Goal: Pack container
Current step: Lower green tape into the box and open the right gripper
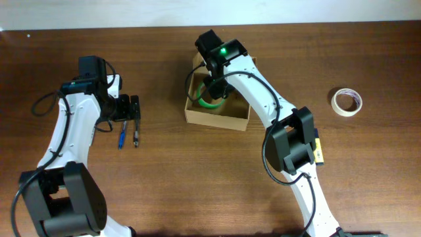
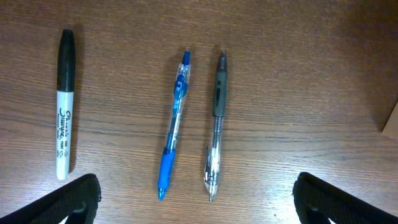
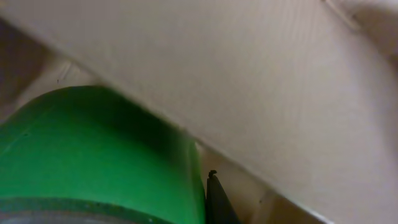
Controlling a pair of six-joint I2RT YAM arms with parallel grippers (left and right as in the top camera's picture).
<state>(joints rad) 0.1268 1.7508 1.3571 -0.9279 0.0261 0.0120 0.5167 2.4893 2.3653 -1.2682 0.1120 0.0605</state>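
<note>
The container (image 1: pixel 227 120), a tan cardboard box with its flap up, stands at the table's middle back. My right gripper (image 1: pixel 214 89) reaches down into it and is shut on a green tape roll (image 1: pixel 209 103). In the right wrist view the green roll (image 3: pixel 93 149) fills the lower left, one black finger (image 3: pixel 217 202) presses against its side, and the box's inner wall (image 3: pixel 249 74) is close behind. My left gripper (image 1: pixel 131 108) is open and empty, just above a blue pen (image 2: pixel 174 127) and a grey pen (image 2: pixel 216 124).
A black-capped white marker (image 2: pixel 63 106) lies left of the pens. A beige masking tape roll (image 1: pixel 346 101) lies at the far right. The blue pen (image 1: pixel 122 138) and grey pen (image 1: pixel 136 137) lie side by side left of the box. The box's corner (image 2: pixel 390 121) shows at the left wrist view's right edge.
</note>
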